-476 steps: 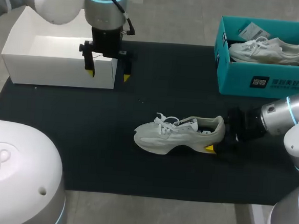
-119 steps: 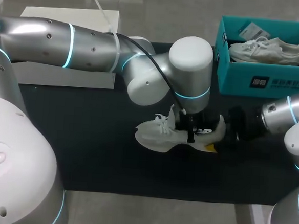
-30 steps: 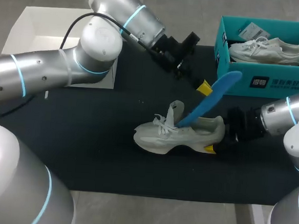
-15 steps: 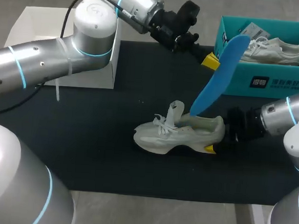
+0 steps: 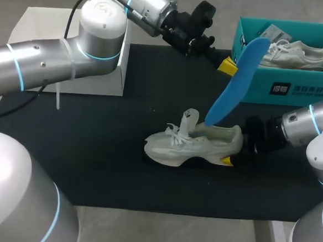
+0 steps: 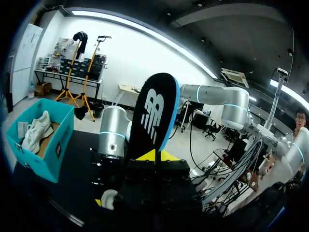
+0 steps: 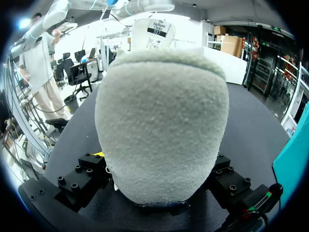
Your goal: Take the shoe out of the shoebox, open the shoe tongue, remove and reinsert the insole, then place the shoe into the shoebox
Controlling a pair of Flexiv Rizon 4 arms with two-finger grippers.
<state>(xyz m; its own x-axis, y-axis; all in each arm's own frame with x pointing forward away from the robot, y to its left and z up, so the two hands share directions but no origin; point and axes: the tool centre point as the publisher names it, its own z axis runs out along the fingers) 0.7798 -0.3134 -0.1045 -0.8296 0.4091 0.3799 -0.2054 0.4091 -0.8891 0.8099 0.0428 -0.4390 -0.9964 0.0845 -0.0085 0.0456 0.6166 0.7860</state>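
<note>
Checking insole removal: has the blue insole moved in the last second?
No. The blue insole, held by the left pincer, stayed still near the teal shoebox; its lower tip remains at the shoe.

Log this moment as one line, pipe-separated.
left gripper: shut on insole, lower tip at shoe opening | right gripper: shut on shoe heel | shoe on table

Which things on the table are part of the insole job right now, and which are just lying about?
In the job:
pale shoe, heel held by right gripper
blue insole, held by left gripper
white shoebox
teal box with a second shoe inside

Lying about:
black mat
</note>
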